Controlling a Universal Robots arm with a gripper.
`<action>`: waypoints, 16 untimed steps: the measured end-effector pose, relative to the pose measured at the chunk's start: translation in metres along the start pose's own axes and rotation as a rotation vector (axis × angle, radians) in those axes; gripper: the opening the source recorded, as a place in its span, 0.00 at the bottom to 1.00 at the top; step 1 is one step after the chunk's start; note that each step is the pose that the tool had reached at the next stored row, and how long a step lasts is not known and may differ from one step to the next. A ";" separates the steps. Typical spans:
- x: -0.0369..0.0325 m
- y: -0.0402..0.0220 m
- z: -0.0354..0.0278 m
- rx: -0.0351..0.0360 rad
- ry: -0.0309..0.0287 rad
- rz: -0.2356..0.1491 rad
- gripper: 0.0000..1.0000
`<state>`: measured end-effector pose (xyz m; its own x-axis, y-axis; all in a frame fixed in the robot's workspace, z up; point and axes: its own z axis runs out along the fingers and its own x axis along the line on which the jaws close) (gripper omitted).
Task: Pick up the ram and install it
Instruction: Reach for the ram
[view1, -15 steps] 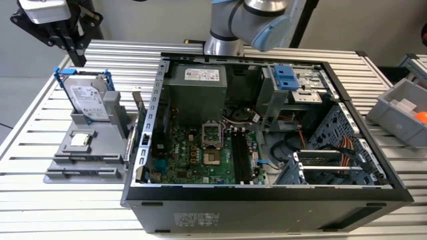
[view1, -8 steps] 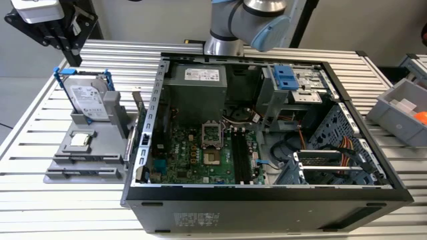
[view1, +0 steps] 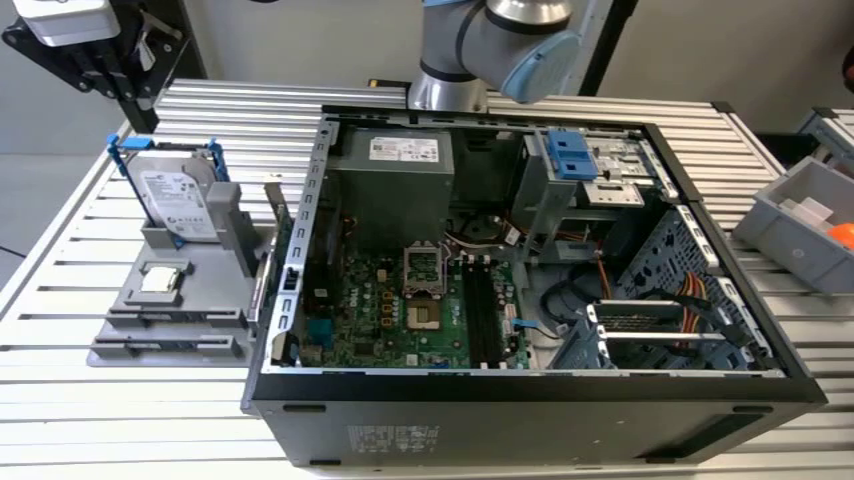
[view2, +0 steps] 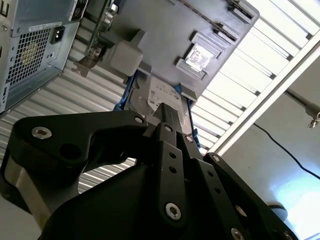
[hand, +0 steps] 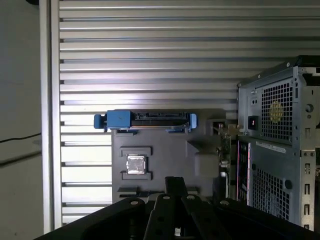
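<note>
1. The gripper (view2: 169, 114) is seen poised above the grey fixture (view2: 160, 30). Nothing is visibly held, and the gripper is closed.
2. The ram (view1: 274, 218) is set in the long, low holders at the fixture's front, and is not yet picked up.
3. The black motherboard slots (view1: 483, 310) are seen unfilled, so both pick-up and installation are judged outstanding.
4. Everything is borne by a slatted metal table (view1: 134, 420). A grey bin (view1: 801, 225) is set at the exterior view's right.
</note>
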<state>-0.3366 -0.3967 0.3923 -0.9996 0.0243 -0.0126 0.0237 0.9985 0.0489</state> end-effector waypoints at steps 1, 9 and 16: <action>0.0000 0.0000 0.0000 0.0000 0.0000 0.000 0.00; 0.0002 -0.0022 0.0000 0.0001 0.0001 0.000 0.00; 0.0017 -0.0134 -0.0003 0.0000 0.0000 0.000 0.00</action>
<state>-0.3387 -0.4101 0.3920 -0.9996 0.0243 -0.0126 0.0237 0.9985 0.0489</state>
